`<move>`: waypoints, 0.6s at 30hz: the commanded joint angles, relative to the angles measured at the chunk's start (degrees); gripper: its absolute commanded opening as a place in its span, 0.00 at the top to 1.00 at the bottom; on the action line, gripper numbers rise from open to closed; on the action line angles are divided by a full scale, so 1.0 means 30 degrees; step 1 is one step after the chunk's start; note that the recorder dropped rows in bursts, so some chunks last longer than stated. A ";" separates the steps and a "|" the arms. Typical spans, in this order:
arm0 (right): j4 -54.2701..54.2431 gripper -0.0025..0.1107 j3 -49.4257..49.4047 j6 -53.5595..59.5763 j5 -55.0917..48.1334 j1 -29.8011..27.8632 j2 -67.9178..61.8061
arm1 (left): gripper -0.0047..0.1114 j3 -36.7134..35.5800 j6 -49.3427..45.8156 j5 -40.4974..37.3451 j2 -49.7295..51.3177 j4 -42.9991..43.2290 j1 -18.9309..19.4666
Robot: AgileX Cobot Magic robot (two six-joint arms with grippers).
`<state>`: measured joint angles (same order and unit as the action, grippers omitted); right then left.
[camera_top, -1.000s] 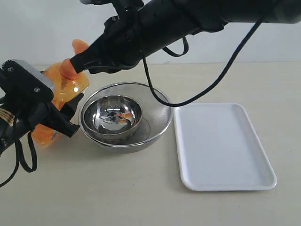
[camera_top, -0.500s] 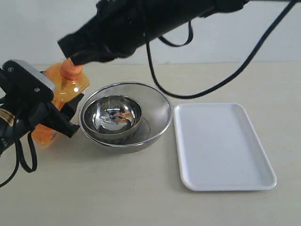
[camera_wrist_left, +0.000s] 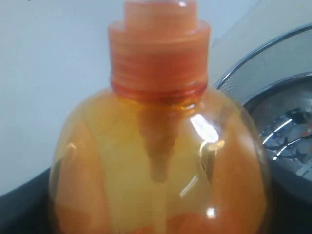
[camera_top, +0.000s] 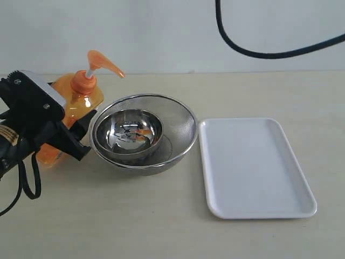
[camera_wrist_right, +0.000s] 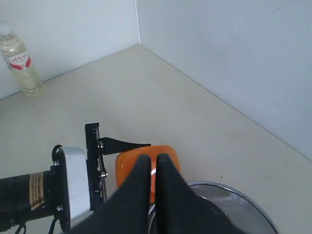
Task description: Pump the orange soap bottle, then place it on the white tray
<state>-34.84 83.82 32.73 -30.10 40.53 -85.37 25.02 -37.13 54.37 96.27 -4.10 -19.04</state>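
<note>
Orange soap bottle [camera_top: 82, 100] stood pinched in left fingers [camera_top: 73, 144] at bowl's [camera_top: 181, 123] nine o'clock; right fingers [camera_wrist_right: 141, 180] were pressed together; tray [camera_top: 256, 167] edges clear.

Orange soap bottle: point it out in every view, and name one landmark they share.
Exterior view: soap bottle at the far left, beside the mesh bowl.
Left wrist view: it fills the picture.
Right wrist view: only its orange top shows.
Shared landmark: the mesh bowl, in all three.

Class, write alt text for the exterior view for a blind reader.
The left gripper clasps the orange soap bottle, standing left of a steel bowl nested in a mesh bowl; the white tray lies to their right.
</note>
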 commanded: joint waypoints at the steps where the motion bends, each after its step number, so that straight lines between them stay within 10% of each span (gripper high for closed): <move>1: 0.0317 0.98 0.0083 -0.0258 0.0367 -0.0025 -0.0874 | 0.92 0.0107 -0.0955 0.0006 -0.0177 0.0028 0.0036; 18: -0.3220 0.98 0.0083 0.2199 0.1696 0.0007 -0.4903 | 0.92 0.0107 -0.0928 0.0006 -0.0177 0.0028 0.0036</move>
<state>-43.23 83.82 38.73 -25.36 40.53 -99.67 25.02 -39.72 53.57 96.27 -4.10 -19.04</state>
